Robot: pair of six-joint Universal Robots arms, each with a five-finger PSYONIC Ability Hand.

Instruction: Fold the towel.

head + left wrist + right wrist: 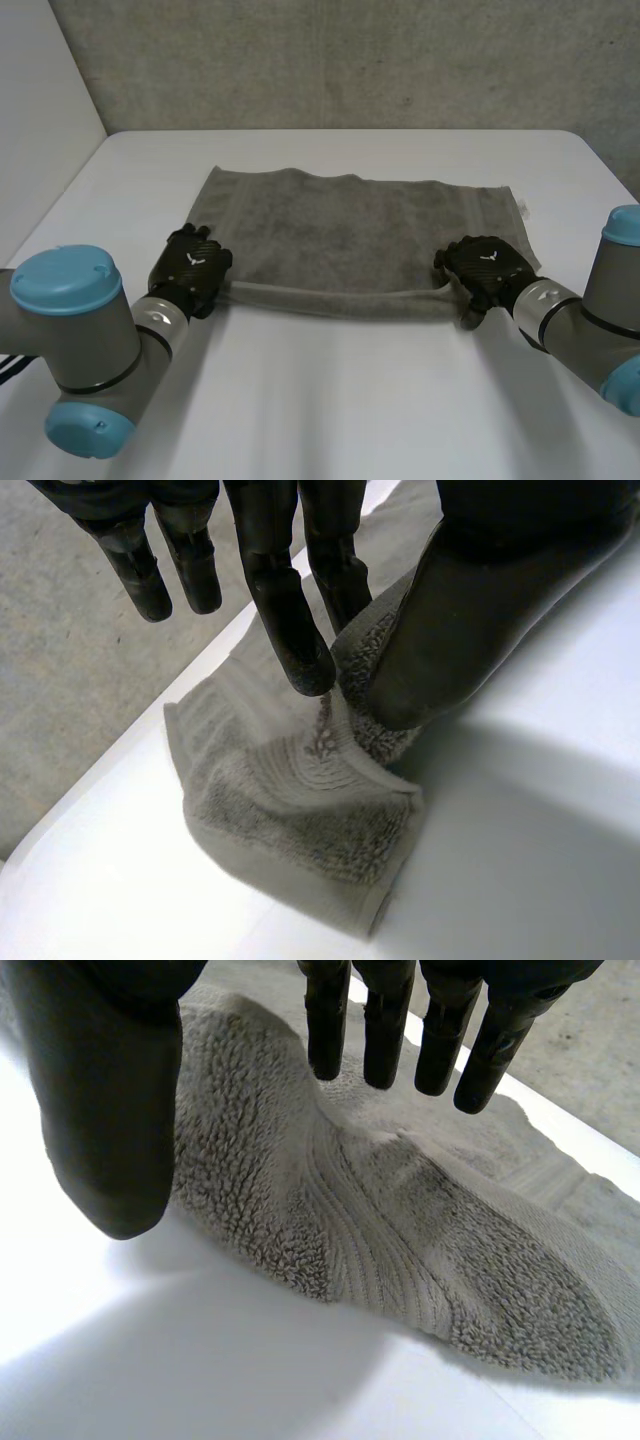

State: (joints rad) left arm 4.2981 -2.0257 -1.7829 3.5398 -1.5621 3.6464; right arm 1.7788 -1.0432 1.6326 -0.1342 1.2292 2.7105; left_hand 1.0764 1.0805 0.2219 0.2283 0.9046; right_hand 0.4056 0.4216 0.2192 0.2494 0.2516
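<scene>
Towel (350, 235), grey terry, one; spread flat and crosswise on the white table (330, 400), its near edge slightly rolled and raised between the two hands. Left hand (195, 265): at the near left corner; a fingertip (305, 665) and the thumb (470, 630) pinch a ruck of cloth between them, the other fingers straight and clear of it. Right hand (490, 270): over the near right corner; fingers (385, 1030) straight and spread above the humped cloth, thumb (110, 1130) set apart at its side, nothing pinched. Risk, as judged: uneven hold; a lift now would raise the left corner alone and skew the fold; the left pinch takes little cloth and may slip; the right thumb may close on bare table and miss the edge.
</scene>
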